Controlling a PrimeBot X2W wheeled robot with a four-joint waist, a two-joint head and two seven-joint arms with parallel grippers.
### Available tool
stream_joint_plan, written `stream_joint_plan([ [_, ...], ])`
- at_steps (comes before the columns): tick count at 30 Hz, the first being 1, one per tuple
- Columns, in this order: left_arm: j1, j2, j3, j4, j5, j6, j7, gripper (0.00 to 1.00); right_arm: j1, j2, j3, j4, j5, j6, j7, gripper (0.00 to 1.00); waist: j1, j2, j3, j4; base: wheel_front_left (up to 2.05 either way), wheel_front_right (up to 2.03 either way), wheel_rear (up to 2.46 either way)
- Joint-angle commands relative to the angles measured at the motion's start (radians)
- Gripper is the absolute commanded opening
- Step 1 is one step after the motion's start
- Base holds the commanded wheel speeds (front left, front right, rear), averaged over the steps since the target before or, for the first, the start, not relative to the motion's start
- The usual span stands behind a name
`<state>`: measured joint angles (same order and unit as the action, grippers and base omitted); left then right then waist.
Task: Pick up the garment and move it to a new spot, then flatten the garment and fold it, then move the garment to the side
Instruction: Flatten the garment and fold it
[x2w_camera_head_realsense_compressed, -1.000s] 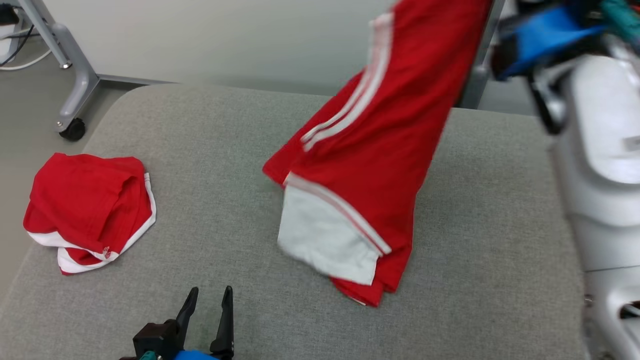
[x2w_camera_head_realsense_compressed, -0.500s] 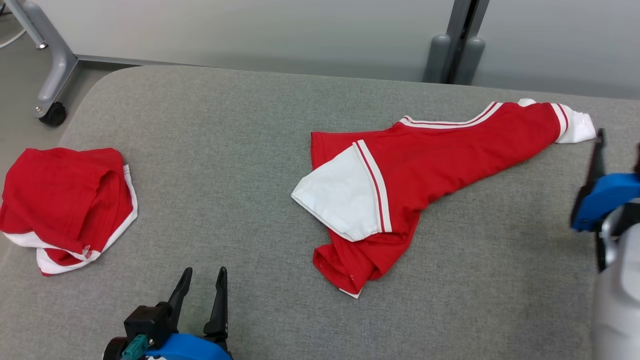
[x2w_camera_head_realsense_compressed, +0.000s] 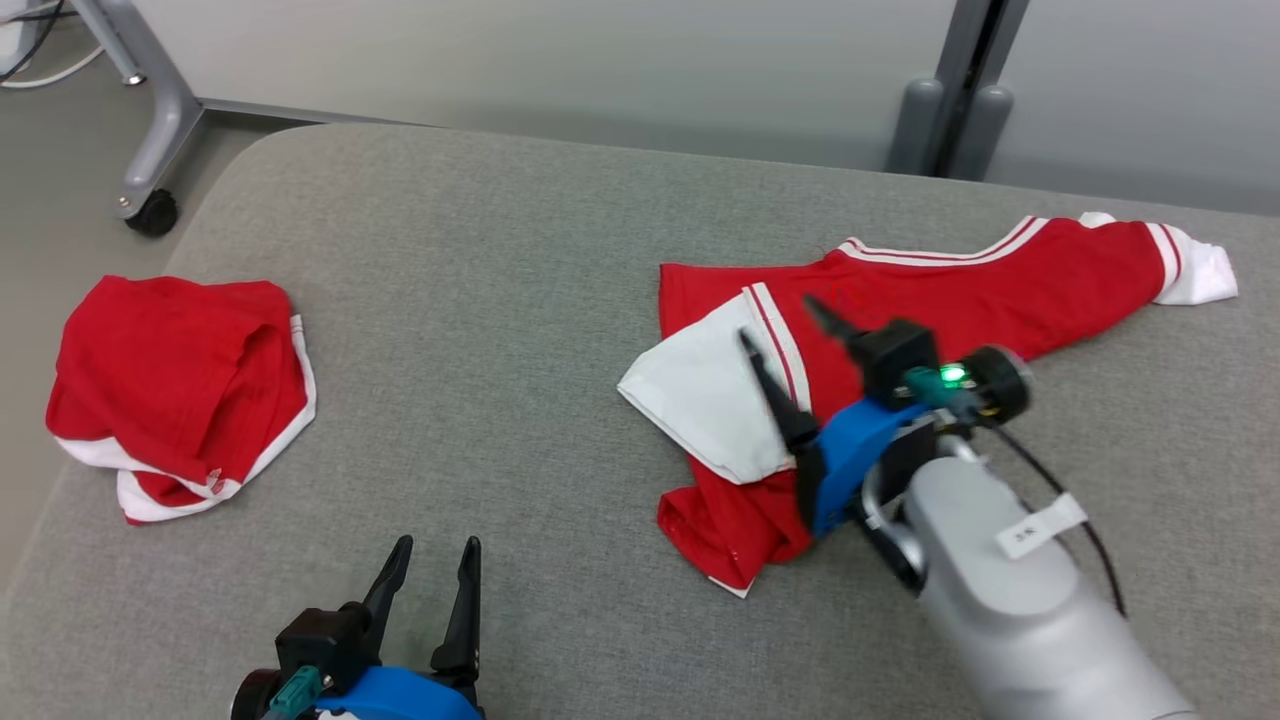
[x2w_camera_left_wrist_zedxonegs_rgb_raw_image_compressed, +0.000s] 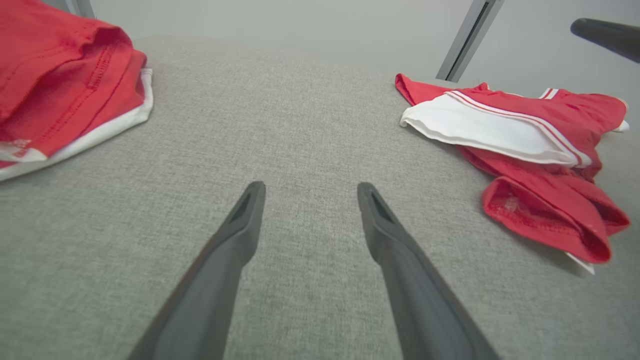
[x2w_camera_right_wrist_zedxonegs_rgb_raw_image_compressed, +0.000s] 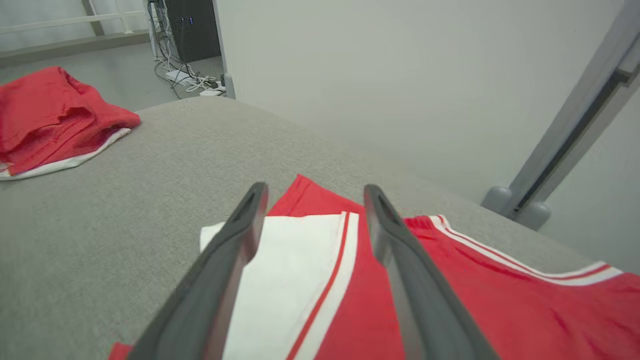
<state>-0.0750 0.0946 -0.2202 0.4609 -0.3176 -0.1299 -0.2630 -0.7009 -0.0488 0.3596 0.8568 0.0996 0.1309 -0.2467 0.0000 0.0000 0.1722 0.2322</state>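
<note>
A red garment (x2w_camera_head_realsense_compressed: 930, 290) with white sleeves and striped trim lies crumpled and stretched across the right half of the grey cushion (x2w_camera_head_realsense_compressed: 480, 260); it also shows in the left wrist view (x2w_camera_left_wrist_zedxonegs_rgb_raw_image_compressed: 530, 165) and the right wrist view (x2w_camera_right_wrist_zedxonegs_rgb_raw_image_compressed: 450, 290). My right gripper (x2w_camera_head_realsense_compressed: 782, 322) hovers over its white sleeve (x2w_camera_head_realsense_compressed: 700, 395), open, nothing between the fingers (x2w_camera_right_wrist_zedxonegs_rgb_raw_image_compressed: 235, 235). My left gripper (x2w_camera_head_realsense_compressed: 435, 560) stands open near the cushion's front edge, well left of the garment, fingers (x2w_camera_left_wrist_zedxonegs_rgb_raw_image_compressed: 245, 215) empty.
A second red garment (x2w_camera_head_realsense_compressed: 175, 390) with white trim lies bunched at the cushion's left edge. A grey frame leg with a caster (x2w_camera_head_realsense_compressed: 152, 212) stands on the floor at the back left. A grey post (x2w_camera_head_realsense_compressed: 950, 90) rises behind the cushion.
The garment hung from my raised right gripper, then was let go and lies spread on the cushion. The open right gripper has swung in over the white sleeve. The camera shifted.
</note>
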Motion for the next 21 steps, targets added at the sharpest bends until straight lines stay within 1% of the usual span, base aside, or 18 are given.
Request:
stream_joint_plan([
  [1, -0.008, 0.005, -0.003, 0.002, -0.004, -0.001, -0.003, 1.00, -0.002, -0.005, 0.057, -0.015, 0.045, 0.000, 0.021, 1.00, 0.0000, 0.0000, 0.005, 0.010, 0.00, 0.00, 0.00],
  [4, -0.012, 0.005, -0.006, 0.005, -0.007, -0.001, -0.003, 1.00, -0.020, -0.005, 0.198, -0.040, 0.133, 0.000, 0.083, 1.00, 0.0000, 0.0000, 0.011, 0.030, 0.00, 0.00, 0.00],
  [6, -0.020, 0.003, -0.011, 0.005, -0.006, -0.001, -0.003, 1.00, -0.033, -0.005, 0.263, -0.036, 0.169, 0.000, 0.127, 1.00, 0.0000, 0.0000, 0.018, 0.048, 0.00, 0.00, 0.00],
  [8, -0.027, 0.000, -0.020, 0.005, -0.010, -0.001, -0.003, 1.00, -0.051, -0.005, 0.306, -0.015, 0.182, 0.000, 0.167, 1.00, 0.0000, 0.0000, 0.029, 0.067, 0.00, 0.00, 0.00],
  [12, -0.044, -0.005, -0.039, 0.003, -0.019, -0.001, -0.003, 1.00, -0.090, -0.004, 0.328, 0.051, 0.166, 0.000, 0.227, 1.00, 0.0000, 0.0000, 0.055, 0.106, 0.00, 0.00, 0.00],
  [14, -0.059, -0.008, -0.052, 0.003, -0.028, -0.001, -0.003, 1.00, -0.122, -0.004, 0.309, 0.107, 0.133, 0.000, 0.252, 1.00, 0.0000, 0.0000, 0.074, 0.133, 0.00, 0.00, 0.00],
  [21, -0.080, -0.014, -0.076, 0.011, -0.050, -0.001, -0.003, 1.00, -0.149, -0.004, 0.274, 0.180, 0.071, 0.000, 0.302, 1.00, 0.0000, 0.0000, 0.110, 0.180, 0.00, 0.00, 0.00],
])
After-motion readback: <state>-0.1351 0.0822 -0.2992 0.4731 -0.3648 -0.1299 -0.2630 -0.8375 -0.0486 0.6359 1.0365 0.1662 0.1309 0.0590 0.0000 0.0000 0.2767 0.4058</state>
